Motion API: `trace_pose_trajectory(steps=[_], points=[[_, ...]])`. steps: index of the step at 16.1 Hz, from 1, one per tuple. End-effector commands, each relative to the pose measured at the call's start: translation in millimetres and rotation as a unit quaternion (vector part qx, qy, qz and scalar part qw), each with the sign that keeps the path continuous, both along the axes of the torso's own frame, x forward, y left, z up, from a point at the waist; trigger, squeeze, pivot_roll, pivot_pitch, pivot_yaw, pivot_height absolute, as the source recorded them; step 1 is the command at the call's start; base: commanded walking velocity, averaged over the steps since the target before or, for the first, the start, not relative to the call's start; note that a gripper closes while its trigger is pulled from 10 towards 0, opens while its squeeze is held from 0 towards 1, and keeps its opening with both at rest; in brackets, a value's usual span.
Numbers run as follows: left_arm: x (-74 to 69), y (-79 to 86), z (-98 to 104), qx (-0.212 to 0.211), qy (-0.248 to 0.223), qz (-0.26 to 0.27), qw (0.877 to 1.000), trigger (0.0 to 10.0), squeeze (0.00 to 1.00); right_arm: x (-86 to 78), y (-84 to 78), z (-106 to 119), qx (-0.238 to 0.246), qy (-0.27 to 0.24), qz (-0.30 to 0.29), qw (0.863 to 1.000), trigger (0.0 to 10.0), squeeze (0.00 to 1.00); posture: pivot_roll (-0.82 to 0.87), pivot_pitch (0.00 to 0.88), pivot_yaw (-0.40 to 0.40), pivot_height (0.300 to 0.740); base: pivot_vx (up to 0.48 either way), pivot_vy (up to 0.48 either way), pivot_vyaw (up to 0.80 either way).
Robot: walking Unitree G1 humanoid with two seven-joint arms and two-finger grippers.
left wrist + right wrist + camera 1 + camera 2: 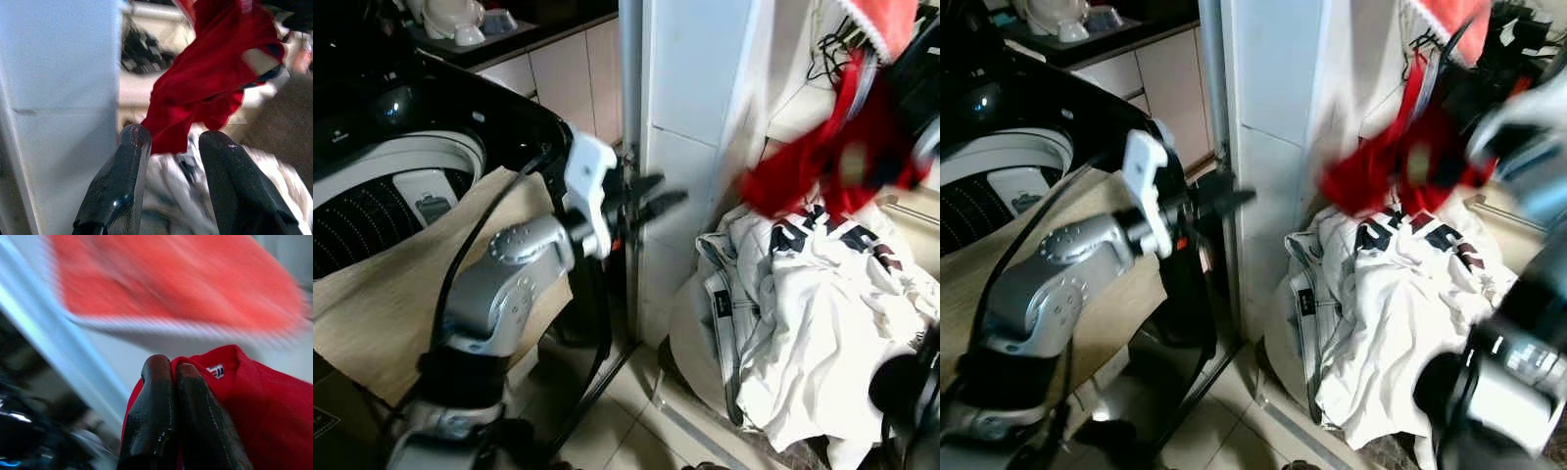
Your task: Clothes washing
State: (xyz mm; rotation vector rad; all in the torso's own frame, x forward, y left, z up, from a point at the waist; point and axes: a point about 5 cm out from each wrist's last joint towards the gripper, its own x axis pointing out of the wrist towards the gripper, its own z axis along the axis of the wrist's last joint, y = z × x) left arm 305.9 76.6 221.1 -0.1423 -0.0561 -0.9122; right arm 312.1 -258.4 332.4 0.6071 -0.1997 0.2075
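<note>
Left to right: top-loading washing machine (431, 147) with open drum, a tan cloth (372, 294) draped over its rim; left gripper (651, 203), fingers parted and empty, held beside the white tiled pillar (690, 117); white laundry pile (813, 294) on a raised support; right gripper (178, 382), fingers closed on a red garment (822, 166) lifted above the pile. The carry should probably clear the pillar and keep the hanging cloth from snagging before reaching the drum

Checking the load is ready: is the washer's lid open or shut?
Open: the washing machine shows its drum from above, uncovered, beside the left gripper.
</note>
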Motion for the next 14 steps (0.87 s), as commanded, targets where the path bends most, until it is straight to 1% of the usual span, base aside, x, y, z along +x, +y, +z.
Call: trace_pose_trajectory(steps=[1, 2, 3, 4, 5, 7, 8, 10, 12, 14], points=[[3.0, 0.7, 13.1, -0.021, -0.022, 0.009, 1.000, 10.0, 0.00, -3.2, 5.6, 10.2, 0.001, -0.013, 0.026, 1.000, 0.0, 0.00, -0.12, 0.000, 0.050, 0.740, 0.000, 0.000, 0.00], [3.3, -1.9, 17.3, -0.034, -0.025, 0.006, 0.999, 10.0, 0.00, -3.5, 8.3, 13.0, -0.002, -0.014, 0.035, 0.999, 0.0, 0.00, -0.12, 0.000, 0.046, 0.740, 0.000, 0.000, 0.00], [3.9, -7.8, 29.4, -0.079, -0.027, -0.001, 0.996, 10.0, 1.00, -4.0, 16.5, 15.2, -0.015, -0.011, 0.056, 0.998, 0.0, 0.00, -0.12, 0.000, 0.046, 0.740, 0.000, 0.000, 0.00], [3.7, -13.7, 39.4, -0.099, -0.040, -0.007, 0.994, 10.0, 1.00, -3.7, 24.0, 12.8, -0.021, -0.002, 0.077, 0.997, 0.0, 0.00, -0.12, 0.000, 0.042, 0.740, 0.000, 0.000, 0.00], [3.0, -17.7, 45.5, -0.107, -0.052, -0.012, 0.993, 10.0, 1.00, -3.3, 28.8, 9.5, -0.021, 0.006, 0.090, 0.996, 0.0, 0.00, -0.12, 0.000, 0.042, 0.740, 0.000, 0.000, 0.00], [2.4, -24.5, 53.9, -0.129, -0.062, -0.026, 0.989, 10.0, 1.00, -2.0, 39.4, -0.6, -0.014, 0.028, 0.110, 0.993, 0.0, 0.00, -0.12, 0.000, 0.038, 0.740, 0.000, 0.000, 0.00], [1.6, -28.0, 54.9, -0.131, -0.061, -0.036, 0.989, 10.0, 1.00, -1.3, 43.9, -5.6, -0.007, 0.036, 0.118, 0.992, 0.0, 0.00, -0.12, 0.000, 0.037, 0.740, 0.000, 0.000, 0.00], [-2.2, -36.5, 52.1, -0.121, -0.056, -0.061, 0.989, 10.0, 1.00, -0.8, 56.3, -10.1, 0.001, 0.041, 0.139, 0.989, 0.0, 0.00, -0.11, 0.000, 0.036, 0.740, 0.000, 0.000, 0.00], [-7.0, -45.0, 47.4, -0.112, -0.049, -0.081, 0.989, 10.0, 1.00, -1.4, 67.9, -9.8, 0.007, 0.038, 0.160, 0.986, 0.0, 0.00, -0.11, 0.000, 0.036, 0.740, 0.000, 0.000, 0.00], [-9.2, -50.3, 43.3, -0.103, -0.046, -0.085, 0.990, 10.0, 1.00, -2.3, 72.2, -10.1, 0.010, 0.038, 0.171, 0.985, 0.0, 0.00, -0.11, 0.000, 0.032, 0.740, 0.000, 0.000, 0.00]])
